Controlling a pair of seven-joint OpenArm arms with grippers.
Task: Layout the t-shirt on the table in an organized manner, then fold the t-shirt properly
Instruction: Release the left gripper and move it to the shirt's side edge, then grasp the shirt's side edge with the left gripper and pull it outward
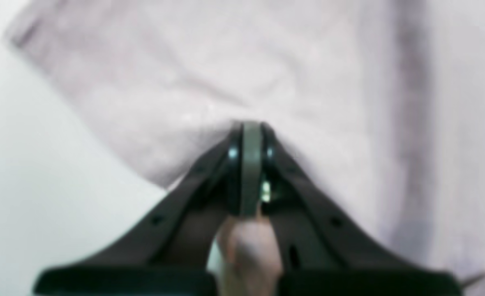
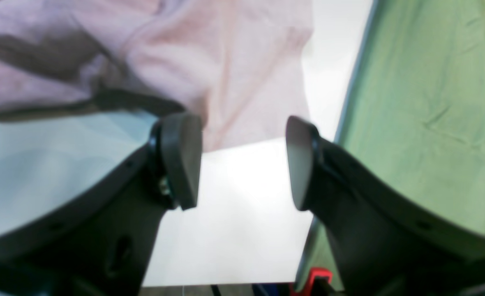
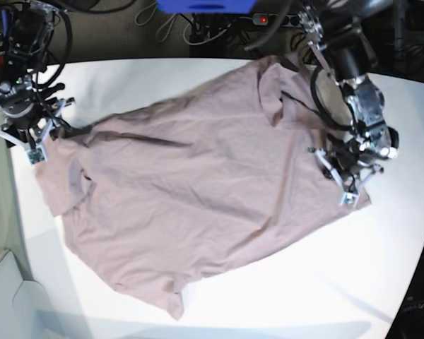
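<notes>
The mauve-pink t-shirt [image 3: 198, 183] lies spread but wrinkled across the white table [image 3: 339, 282], with one sleeve toward the far edge. My left gripper [image 3: 350, 185] sits at the shirt's right edge. In the left wrist view this gripper [image 1: 250, 125] is shut, its pads pressed together on the t-shirt [image 1: 185, 82], and a bit of pink fabric shows behind the pads. My right gripper [image 3: 34, 145] is at the shirt's left edge. In the right wrist view it [image 2: 242, 160] stands open over bare table [image 2: 234, 230], nothing between its fingers, the t-shirt [image 2: 226, 61] just ahead.
Cables [image 3: 198, 28] and a blue object [image 3: 205, 6] lie beyond the table's far edge. A green surface [image 2: 423, 102] runs alongside the table edge next to the right gripper. A white box [image 3: 3, 304] stands off the table's near left corner.
</notes>
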